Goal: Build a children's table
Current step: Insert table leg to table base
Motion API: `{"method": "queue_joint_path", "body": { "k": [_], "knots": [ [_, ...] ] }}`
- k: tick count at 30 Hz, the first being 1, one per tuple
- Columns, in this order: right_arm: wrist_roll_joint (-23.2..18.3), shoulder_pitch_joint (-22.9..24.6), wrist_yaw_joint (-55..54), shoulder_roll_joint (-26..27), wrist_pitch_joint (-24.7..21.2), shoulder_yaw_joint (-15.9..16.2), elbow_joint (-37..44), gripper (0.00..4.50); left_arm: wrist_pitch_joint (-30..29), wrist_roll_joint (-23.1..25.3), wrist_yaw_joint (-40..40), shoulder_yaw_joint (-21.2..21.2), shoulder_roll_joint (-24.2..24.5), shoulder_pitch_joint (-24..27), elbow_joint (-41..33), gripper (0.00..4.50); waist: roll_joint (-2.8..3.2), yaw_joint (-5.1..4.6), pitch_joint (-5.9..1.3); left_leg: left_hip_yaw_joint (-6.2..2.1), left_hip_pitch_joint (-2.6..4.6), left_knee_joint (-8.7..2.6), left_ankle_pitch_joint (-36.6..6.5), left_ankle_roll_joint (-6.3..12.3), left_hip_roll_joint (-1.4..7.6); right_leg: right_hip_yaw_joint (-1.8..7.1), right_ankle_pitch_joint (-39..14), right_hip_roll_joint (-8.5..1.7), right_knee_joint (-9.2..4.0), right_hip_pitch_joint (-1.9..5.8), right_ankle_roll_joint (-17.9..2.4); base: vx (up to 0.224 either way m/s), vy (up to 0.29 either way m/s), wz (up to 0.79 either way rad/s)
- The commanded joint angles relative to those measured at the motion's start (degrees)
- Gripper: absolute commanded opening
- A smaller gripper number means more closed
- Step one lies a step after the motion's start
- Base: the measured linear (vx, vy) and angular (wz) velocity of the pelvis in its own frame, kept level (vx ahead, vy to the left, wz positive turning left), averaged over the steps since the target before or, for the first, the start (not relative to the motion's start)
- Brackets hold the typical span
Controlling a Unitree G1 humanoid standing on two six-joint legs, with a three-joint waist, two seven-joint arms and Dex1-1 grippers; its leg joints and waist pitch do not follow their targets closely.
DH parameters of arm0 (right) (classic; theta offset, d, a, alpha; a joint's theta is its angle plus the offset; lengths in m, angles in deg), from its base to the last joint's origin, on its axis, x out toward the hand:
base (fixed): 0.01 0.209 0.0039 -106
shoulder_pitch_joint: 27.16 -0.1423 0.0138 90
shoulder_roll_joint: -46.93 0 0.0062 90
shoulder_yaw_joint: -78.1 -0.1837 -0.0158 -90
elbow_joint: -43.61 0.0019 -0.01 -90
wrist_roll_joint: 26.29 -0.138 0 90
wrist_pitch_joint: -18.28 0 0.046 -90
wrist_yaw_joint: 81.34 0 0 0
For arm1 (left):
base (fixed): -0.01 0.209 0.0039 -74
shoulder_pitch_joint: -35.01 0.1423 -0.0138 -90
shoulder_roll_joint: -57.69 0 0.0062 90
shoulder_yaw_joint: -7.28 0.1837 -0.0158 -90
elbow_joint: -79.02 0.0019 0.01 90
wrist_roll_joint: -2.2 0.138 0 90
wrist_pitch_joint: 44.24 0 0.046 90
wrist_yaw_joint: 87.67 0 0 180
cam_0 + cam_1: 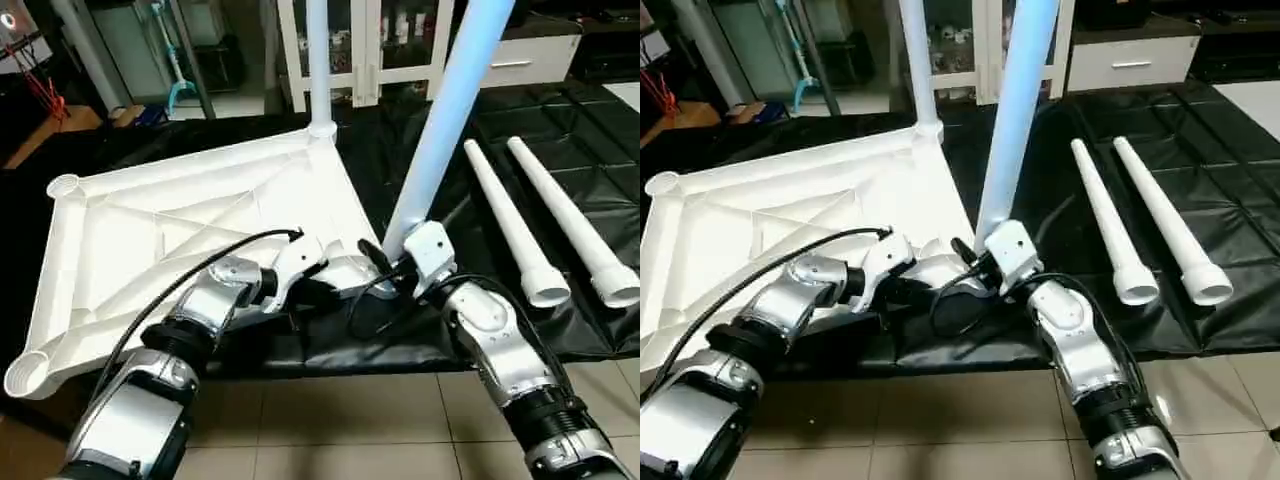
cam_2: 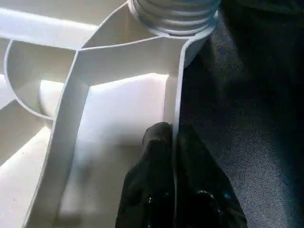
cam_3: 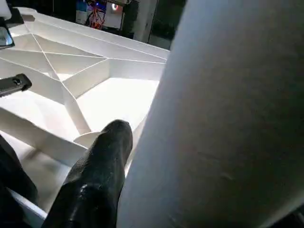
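Observation:
The white tabletop [image 1: 180, 220] lies ribbed side up on a black mat. One white leg [image 1: 318, 60] stands upright in its far corner socket. A second leg [image 1: 450, 110] leans a little at the near right corner, its threaded foot [image 2: 173, 14] at the socket. My right gripper [image 1: 400, 262] is shut on this leg near its base; one black finger [image 3: 99, 175] lies against the leg [image 3: 228, 118]. My left gripper [image 1: 315, 280] is shut on the tabletop's thin rim wall [image 2: 176, 95] just beside that corner, its fingers [image 2: 152, 156] pinching the wall.
Two loose legs [image 1: 515, 225] [image 1: 575, 215] lie side by side on the black mat [image 1: 560, 130] at the right. A white glass-door cabinet [image 1: 370, 50] and a drawer unit [image 1: 530, 55] stand behind. Tiled floor [image 1: 350, 420] runs along the mat's near edge.

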Motion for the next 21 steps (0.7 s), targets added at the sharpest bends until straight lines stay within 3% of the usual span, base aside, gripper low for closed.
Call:
{"method": "queue_joint_path", "body": {
  "k": [1, 10, 16, 17, 20, 21],
  "knots": [
    [18.22, -0.79, -3.37, -5.69, 1.51, 5.24, -3.25, 2.10, -2.02, -0.84, 1.88, 0.64, -0.14, 1.75, 0.75, 0.00, -2.38, -0.07, -2.90, -1.46, 0.35, -3.49, -8.23, 9.00, 2.30, 1.03, -11.12, -2.65, -4.32, 2.59, -10.72, 0.000, 0.000, 0.00],
    [24.40, -2.14, -8.71, -9.49, 5.56, 9.41, -5.71, 2.29, -2.63, -0.89, 2.10, 0.26, -0.39, 1.87, 0.21, 0.00, -2.30, -0.25, -2.91, -1.35, 0.23, -3.25, -8.09, 9.51, 2.05, 0.99, -12.54, -2.63, -4.45, 2.56, -10.02, 0.000, 0.000, 0.00],
    [24.87, -2.97, -11.31, -10.27, 5.93, 10.05, -6.34, 2.39, -2.90, -0.83, 2.69, 0.20, -0.55, 1.85, -0.01, 0.00, -1.90, -0.26, -2.90, -1.33, 0.28, -3.20, -8.33, 9.90, 2.04, 0.93, -13.40, -2.49, -4.54, 2.44, -9.77, 0.000, 0.000, 0.00],
    [23.62, -3.17, -10.92, -10.07, 5.83, 9.87, -6.99, 2.39, -2.70, -0.72, 2.65, 0.27, -0.53, 1.81, 0.04, 0.00, -1.82, -0.26, -2.89, -1.33, 0.23, -3.17, -8.32, 10.02, 2.02, 0.94, -13.31, -2.50, -4.52, 2.45, -9.81, 0.000, 0.000, 0.00],
    [13.94, -2.70, -6.71, -7.17, 2.12, 6.14, -7.62, 2.42, -2.17, -0.39, 2.42, 0.43, -0.43, 1.75, 0.05, 0.00, -1.83, -0.32, -2.88, -1.32, 0.15, -3.14, -8.41, 10.55, 1.96, 0.93, -13.10, -2.47, -4.53, 2.54, -9.81, 0.000, 0.000, 0.00],
    [7.38, -2.40, -4.12, -5.14, -1.18, 3.19, -7.06, 2.42, -1.79, -0.32, 2.15, 0.39, -0.46, 1.73, 0.02, 0.00, -1.74, -0.39, -2.86, -1.35, 0.10, -3.14, -8.78, 11.03, 1.91, 0.90, -12.98, -2.48, -4.49, 2.63, -10.00, 0.000, 0.000, 0.00]
  ]
}}
